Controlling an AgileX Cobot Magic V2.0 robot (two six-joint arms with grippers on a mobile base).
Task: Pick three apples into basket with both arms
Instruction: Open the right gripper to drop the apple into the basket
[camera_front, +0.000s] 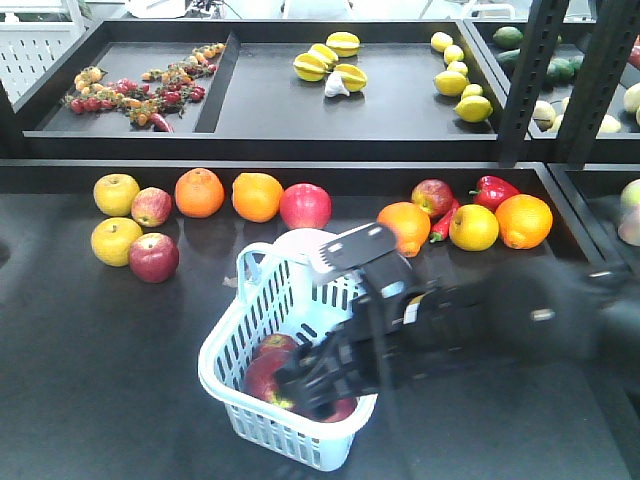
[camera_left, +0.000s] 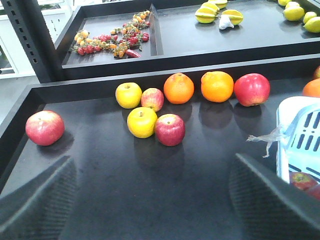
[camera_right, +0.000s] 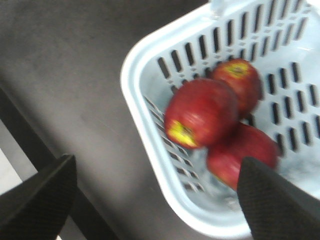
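Three apples lay in basket, below and between the spread jaws | right gripper held nothing | left gripper spread, holding nothing, over table

A dark matte tabletop with a low raised lip spreads under the pincer. Beyond the pincer rises a second tier of black trays split by a divider. To the pincer's far left, a perforated black upright stands. Even, soft light gives dull reflections on the surface.
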